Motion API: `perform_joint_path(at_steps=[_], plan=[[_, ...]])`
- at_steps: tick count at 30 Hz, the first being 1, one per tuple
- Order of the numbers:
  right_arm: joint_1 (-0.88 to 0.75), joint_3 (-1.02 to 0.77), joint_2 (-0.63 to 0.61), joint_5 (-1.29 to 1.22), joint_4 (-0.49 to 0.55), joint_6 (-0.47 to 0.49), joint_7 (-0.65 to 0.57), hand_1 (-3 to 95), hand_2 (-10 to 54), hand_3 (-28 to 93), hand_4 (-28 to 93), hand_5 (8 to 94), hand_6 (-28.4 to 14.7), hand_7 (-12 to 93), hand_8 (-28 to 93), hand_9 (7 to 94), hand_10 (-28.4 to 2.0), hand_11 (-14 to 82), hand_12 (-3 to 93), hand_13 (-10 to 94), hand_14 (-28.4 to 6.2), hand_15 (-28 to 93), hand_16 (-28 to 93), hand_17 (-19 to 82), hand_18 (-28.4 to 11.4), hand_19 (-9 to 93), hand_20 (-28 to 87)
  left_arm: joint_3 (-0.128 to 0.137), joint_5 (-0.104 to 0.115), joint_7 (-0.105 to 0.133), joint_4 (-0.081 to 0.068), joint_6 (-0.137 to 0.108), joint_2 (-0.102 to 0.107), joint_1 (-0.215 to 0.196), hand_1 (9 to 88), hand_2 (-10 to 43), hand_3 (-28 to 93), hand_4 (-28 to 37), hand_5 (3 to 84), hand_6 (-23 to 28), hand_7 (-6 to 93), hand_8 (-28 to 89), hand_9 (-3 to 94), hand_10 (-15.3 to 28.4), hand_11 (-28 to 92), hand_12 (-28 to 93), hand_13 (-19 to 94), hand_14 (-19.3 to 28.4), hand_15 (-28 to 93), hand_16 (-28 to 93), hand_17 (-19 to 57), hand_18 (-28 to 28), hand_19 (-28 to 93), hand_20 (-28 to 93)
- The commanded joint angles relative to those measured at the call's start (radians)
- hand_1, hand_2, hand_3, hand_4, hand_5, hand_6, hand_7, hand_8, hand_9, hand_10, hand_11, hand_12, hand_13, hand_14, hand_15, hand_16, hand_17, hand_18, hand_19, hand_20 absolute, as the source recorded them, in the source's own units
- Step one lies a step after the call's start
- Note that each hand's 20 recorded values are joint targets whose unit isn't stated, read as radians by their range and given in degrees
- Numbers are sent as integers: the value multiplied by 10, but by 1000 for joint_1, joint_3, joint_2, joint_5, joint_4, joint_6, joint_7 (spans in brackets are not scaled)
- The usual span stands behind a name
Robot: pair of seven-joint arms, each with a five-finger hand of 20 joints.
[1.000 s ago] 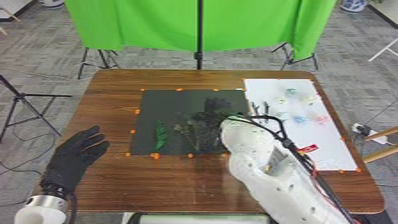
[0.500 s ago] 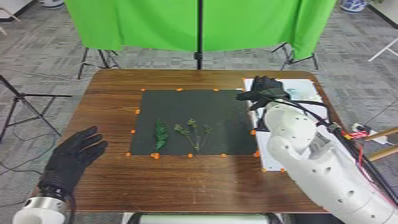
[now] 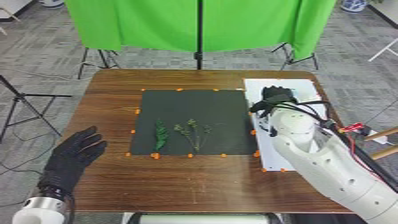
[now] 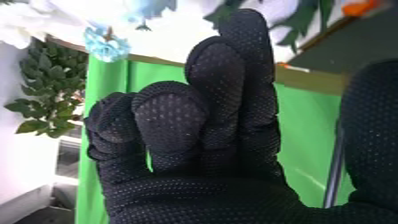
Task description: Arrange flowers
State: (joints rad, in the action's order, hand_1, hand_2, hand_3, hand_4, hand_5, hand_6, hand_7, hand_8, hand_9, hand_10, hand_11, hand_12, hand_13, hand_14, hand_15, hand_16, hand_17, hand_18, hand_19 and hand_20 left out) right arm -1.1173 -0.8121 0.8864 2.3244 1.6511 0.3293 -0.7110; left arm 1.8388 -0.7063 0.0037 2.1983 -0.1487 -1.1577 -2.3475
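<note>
Clock set on the dark mat (image 3: 178,107), 12 away from the robot: right hand (image 3: 274,96) at about 2, above the white board (image 3: 277,159), close to the board's mat-side long edge. It's wide, fingers mostly straight, big gap to the thumb. Right wrist view has a pale blue flower (image 4: 107,45), white flowers (image 4: 25,22) and green leaves (image 4: 302,22) out past the fingertips, on bright white; can't tell if a fingertip touches a leaf. Left hand (image 3: 73,154) at 8, relaxed and wide, over the brown table (image 3: 178,185) near its left edge, well apart from the mat, bare wood between. On the mat, leafy green stem (image 3: 161,135) toward 8, near the left border; branched sprig (image 3: 195,135) toward 6, just beside it, lower end near the mat's robot-side edge, stretch of dark mat from there up to 12 and across to the board. White board at 3, long edge along the mat's right side, its outer edge near the table's right edge, so little wood to spare there. Wood strip at 12 is narrow, the one at 6 much deeper. Orange tape bits (image 3: 155,156) line the mat borders. Green cloth (image 3: 142,30) at 12, past the table's far edge
</note>
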Motion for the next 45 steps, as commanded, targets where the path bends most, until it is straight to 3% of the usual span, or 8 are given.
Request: perform_joint_path(at_steps=[1,12,16,20,27,34,39,45], plan=[[29,30,-5,25,-47,22,-12,189,-73,741,-283,760,-6,399,-168,845,-102,493,331,792,-79,717,287,395,-220,932,406,2,-1,-14,-3,-2,1,-4,327,24,721,-283,383,50,338,-167,360,149,376,97,300,173,510,-80,-50,227,629,-34],[-4,-23,23,-200,-76,64,-5,220,-66,766,-282,760,-5,400,-170,843,-100,493,332,791,-76,714,291,394,-217,932,404,2,-2,-26,-8,4,0,5,327,23,722,-283,383,50,336,-167,361,149,375,98,300,172,508,-80,-50,227,628,-32],[-19,-26,27,-216,-85,126,13,300,-91,783,-282,748,0,405,-179,839,-94,487,327,790,-66,706,292,393,-210,932,391,2,-2,-25,-7,5,0,2,327,23,723,-283,383,50,336,-166,361,149,375,98,300,172,508,-79,-50,227,628,-32],[-35,-28,35,-222,-86,167,42,382,-95,731,-282,734,-3,418,-21,842,-83,475,320,792,-54,697,293,394,-204,932,373,2,-2,-25,-6,6,-1,1,326,23,723,-283,383,50,335,-166,361,149,375,98,301,172,508,-79,-50,227,628,-32],[-51,5,45,-171,-90,185,75,455,-95,677,-283,731,0,456,-18,848,-73,478,319,801,-46,691,296,398,-197,930,364,1,-3,-20,-5,8,-5,-4,326,24,722,-283,382,50,334,-165,361,149,375,97,300,172,508,-80,-50,227,628,-31],[-85,14,40,-137,-93,166,119,460,-95,759,-283,742,3,549,43,863,-69,515,333,813,-44,718,307,410,-195,932,391,-1,-4,-16,-5,9,-10,-4,326,24,723,-283,382,51,332,-164,360,149,374,97,299,173,507,-80,-50,227,628,-31],[-115,-4,35,-139,-82,142,160,442,-95,852,-268,725,-14,589,104,884,-61,471,371,839,-37,694,297,429,-191,932,395,0,-4,-9,-4,5,-12,-11,326,24,722,-283,382,50,332,-164,360,150,373,97,299,173,507,-80,-49,227,628,-31],[-165,-59,28,-203,-58,13,176,424,-95,881,-164,686,-90,700,-4,915,-60,416,372,871,-31,647,304,450,-198,932,392,-4,-4,-3,-4,8,-13,-12,326,24,722,-283,381,50,332,-163,360,149,373,98,299,173,507,-79,-50,227,627,-31]])
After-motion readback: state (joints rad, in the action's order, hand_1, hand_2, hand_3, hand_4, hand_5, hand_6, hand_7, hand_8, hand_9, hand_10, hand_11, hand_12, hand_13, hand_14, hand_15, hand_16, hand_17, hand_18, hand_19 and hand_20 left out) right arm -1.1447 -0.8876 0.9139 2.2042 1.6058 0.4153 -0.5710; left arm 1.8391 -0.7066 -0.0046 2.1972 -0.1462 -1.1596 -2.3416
